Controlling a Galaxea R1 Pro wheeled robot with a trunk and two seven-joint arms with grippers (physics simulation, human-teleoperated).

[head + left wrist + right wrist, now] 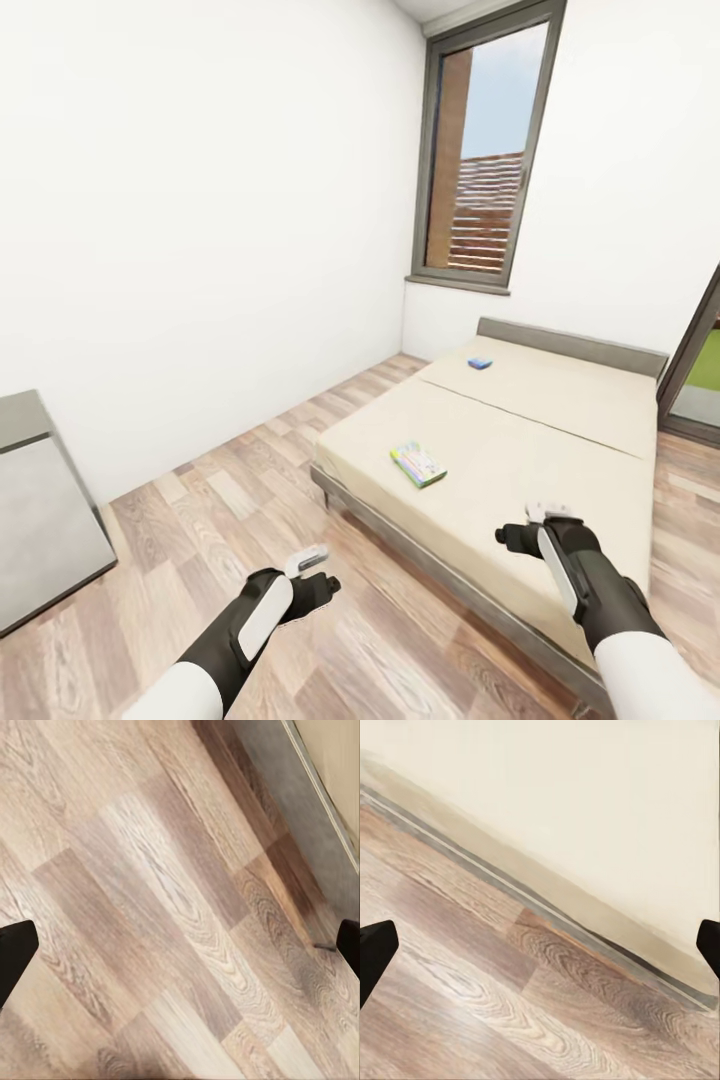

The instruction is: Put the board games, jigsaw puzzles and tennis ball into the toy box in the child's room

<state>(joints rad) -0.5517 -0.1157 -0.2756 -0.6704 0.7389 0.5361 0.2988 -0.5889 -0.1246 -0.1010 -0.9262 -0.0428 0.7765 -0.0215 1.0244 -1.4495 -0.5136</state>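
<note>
In the head view, the bed (560,440) with its beige mattress stands ahead to the right. Two board games lie on it. One is a yellow-green box (418,465) near the front left of the mattress. The other is a small blue box (480,363) far back near the headboard. My left gripper (320,585) hovers open over the wood floor left of the bed. Open too, my right gripper (520,535) hangs over the mattress's near edge. Both wrist views show wide-apart fingertips (15,956) (375,952) with nothing between them. The toy box, puzzles and tennis ball are out of view.
A grey table section (40,500) juts in at the left edge. A tall window (485,150) sits in the far wall behind the bed, and a glass door frame (690,360) is at the right. Wood plank floor (230,490) lies between table and bed.
</note>
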